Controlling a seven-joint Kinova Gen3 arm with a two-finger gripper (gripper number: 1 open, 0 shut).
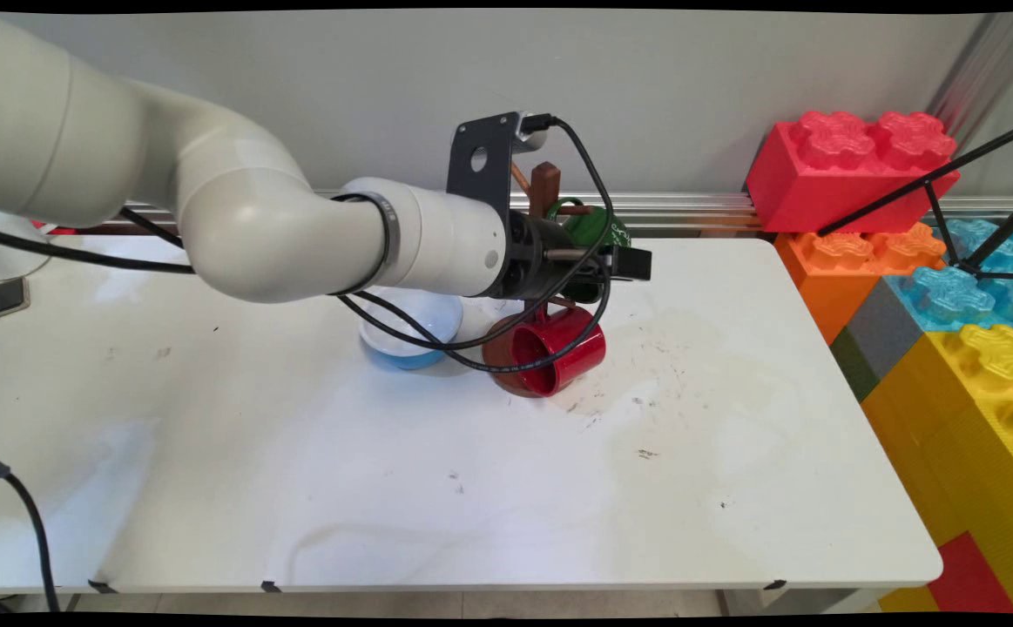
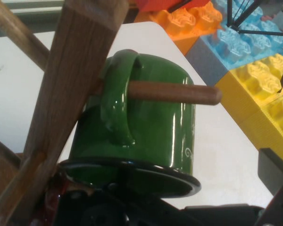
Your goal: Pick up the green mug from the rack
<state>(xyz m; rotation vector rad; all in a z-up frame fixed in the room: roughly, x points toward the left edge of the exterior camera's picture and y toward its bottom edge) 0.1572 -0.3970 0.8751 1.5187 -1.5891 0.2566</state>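
Observation:
A wooden mug tree (image 1: 546, 178) stands at the back middle of the white table (image 1: 297, 488). A green mug (image 1: 597, 228) hangs by its handle on one of its pegs (image 2: 179, 92). In the hand view the green mug (image 2: 146, 136) fills the middle, its dark rim just in front of the linkage. My gripper (image 1: 617, 254) reaches in slanting down from the left, right at this mug's rim. It looks open: one finger (image 2: 275, 172) stands well clear of the mug's right side, while the tree's post (image 2: 70, 94) hides the other. A red mug (image 1: 558, 348) hangs lower on the tree.
A pale blue bowl (image 1: 410, 326) sits left of the tree's base, under the arm's wrist and its cables. Big toy bricks, red (image 1: 846, 170), orange (image 1: 854, 252), blue (image 1: 968, 287) and yellow (image 1: 985, 392), are stacked off the table's right edge. Black tripod rods (image 1: 933, 183) cross them.

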